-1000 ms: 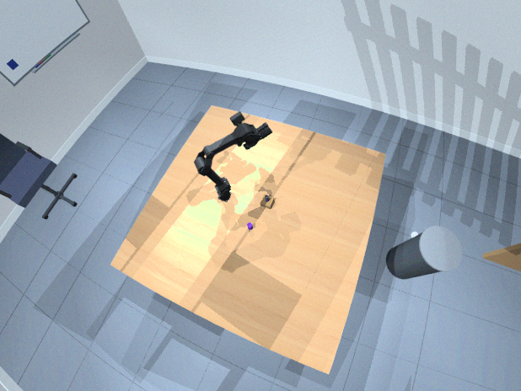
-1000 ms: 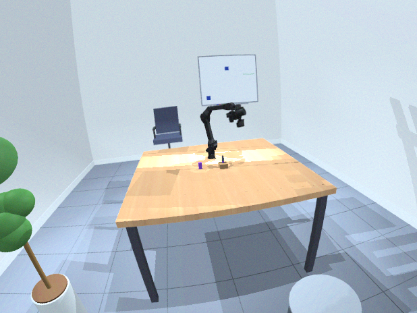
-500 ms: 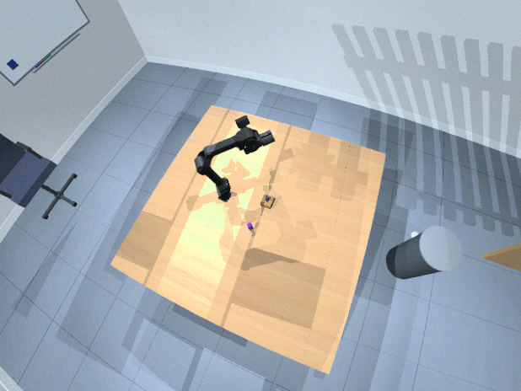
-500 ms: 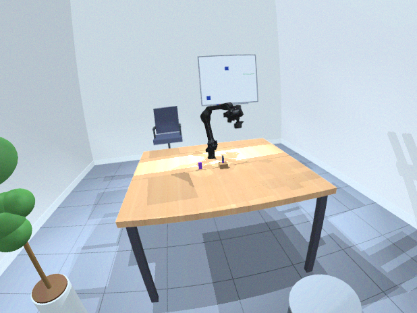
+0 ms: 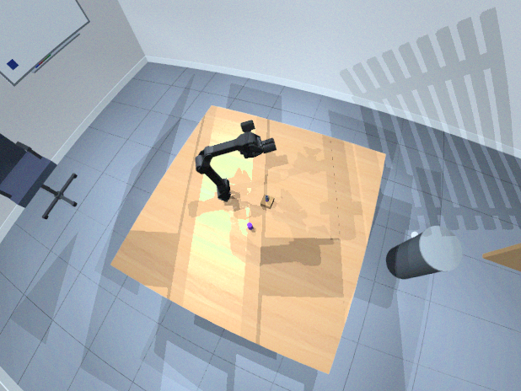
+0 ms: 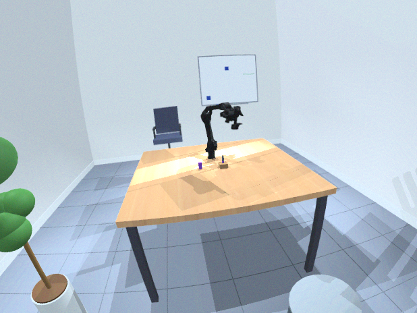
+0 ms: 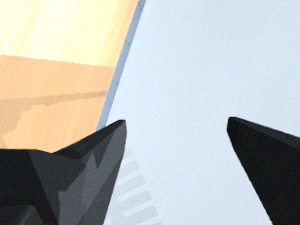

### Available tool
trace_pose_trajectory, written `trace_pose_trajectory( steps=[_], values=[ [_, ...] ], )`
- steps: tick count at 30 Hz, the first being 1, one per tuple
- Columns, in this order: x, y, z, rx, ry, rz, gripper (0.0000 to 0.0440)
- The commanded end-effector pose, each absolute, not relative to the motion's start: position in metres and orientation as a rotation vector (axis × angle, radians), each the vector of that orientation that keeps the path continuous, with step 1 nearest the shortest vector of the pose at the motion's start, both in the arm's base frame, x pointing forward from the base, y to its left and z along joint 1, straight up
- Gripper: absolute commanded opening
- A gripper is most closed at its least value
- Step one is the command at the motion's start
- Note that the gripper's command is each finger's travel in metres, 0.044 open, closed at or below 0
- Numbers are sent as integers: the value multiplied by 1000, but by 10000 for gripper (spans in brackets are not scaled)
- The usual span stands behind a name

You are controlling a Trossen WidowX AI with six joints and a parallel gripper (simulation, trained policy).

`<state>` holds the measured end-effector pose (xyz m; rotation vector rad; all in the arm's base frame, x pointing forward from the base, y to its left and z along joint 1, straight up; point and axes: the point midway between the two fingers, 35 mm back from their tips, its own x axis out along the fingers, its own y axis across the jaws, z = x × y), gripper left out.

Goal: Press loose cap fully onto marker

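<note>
My claw (image 5: 274,145) (image 6: 240,125) (image 7: 176,125) stood apart, high above the table (image 5: 295,337) (image 6: 236,199) (image 7: 58,101). The purple cap (image 5: 249,226) (image 6: 200,165) stood near the holder block (image 5: 266,202) (image 6: 223,165), off the upright marker (image 5: 266,198) (image 6: 223,159). Reaching the cap well required centring above it, fingers pointing down, before descending and closing squarely.

The hand (image 5: 275,144) (image 6: 237,126) (image 7: 176,125) has swung across the worktop (image 5: 303,337) (image 6: 236,202), so in the top view the holder block (image 5: 267,202) (image 6: 223,165) and the purple cap (image 5: 249,226) (image 6: 200,165) now lie less far from it. The upper arm section (image 5: 223,148) (image 6: 217,106) has swung along with it. The bright band of light below the hand has turned on the worktop, and the slatted shadow on the wall beyond the hand has shifted.
</note>
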<state>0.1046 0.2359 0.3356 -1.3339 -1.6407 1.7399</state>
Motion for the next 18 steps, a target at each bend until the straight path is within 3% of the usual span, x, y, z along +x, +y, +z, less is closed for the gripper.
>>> trace_pose_trajectory(
  steps=[1, 18],
  values=[
    [113, 232, 335, -1373, -1614, 1726, 318],
    [154, 208, 329, -1541, -1429, 1665, 318]
  ],
)
